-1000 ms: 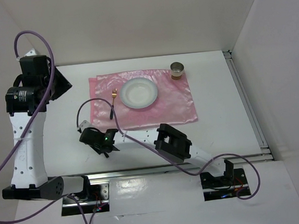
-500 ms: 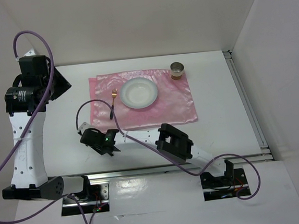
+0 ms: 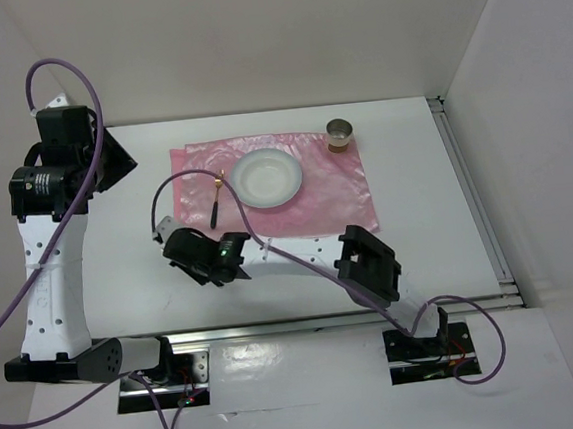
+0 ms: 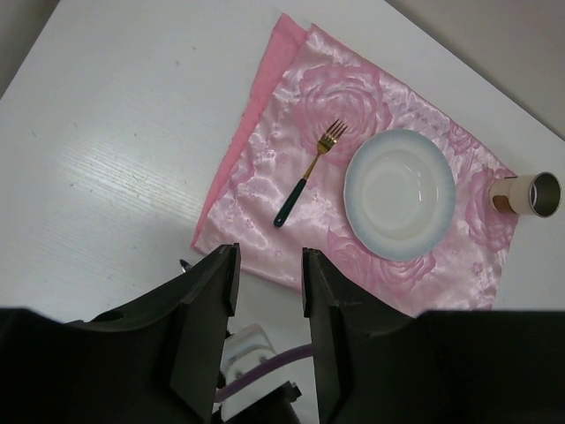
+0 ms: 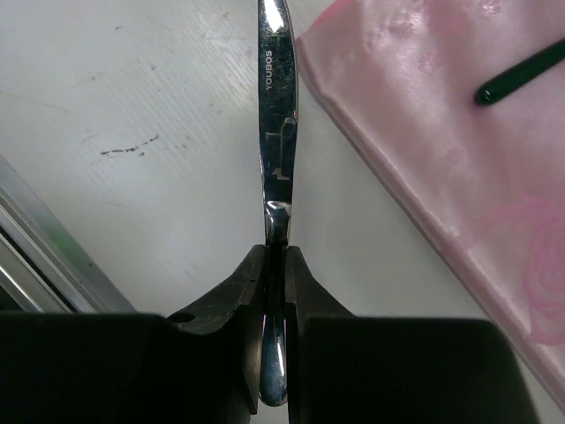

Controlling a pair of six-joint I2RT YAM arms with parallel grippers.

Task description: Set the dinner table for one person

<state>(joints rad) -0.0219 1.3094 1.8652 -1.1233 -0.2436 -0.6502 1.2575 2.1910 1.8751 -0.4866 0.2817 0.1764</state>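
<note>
The white dinner table (image 3: 413,163) carries a pink mat (image 3: 335,195) with a white plate (image 3: 266,177) and a gold fork with a dark handle (image 3: 217,192) left of the plate. My right gripper (image 3: 177,252) is at the mat's near left corner. In the right wrist view it (image 5: 275,252) is shut on the handle of a silver knife (image 5: 276,115), whose blade lies low over the bare table (image 5: 132,203) just left of the mat's corner (image 5: 441,159). My left gripper (image 3: 116,161) is raised at the far left, open and empty (image 4: 269,256).
A small metal cup (image 3: 340,134) stands at the mat's far right corner and shows in the left wrist view (image 4: 525,194). Metal rails (image 3: 474,198) run along the table's right and near edges. White walls enclose the back and both sides. A purple cable loops over the right wrist.
My right arm has moved away from the near edge and to the right, bringing the knife up beside the mat's near left corner. The left arm has not moved.
</note>
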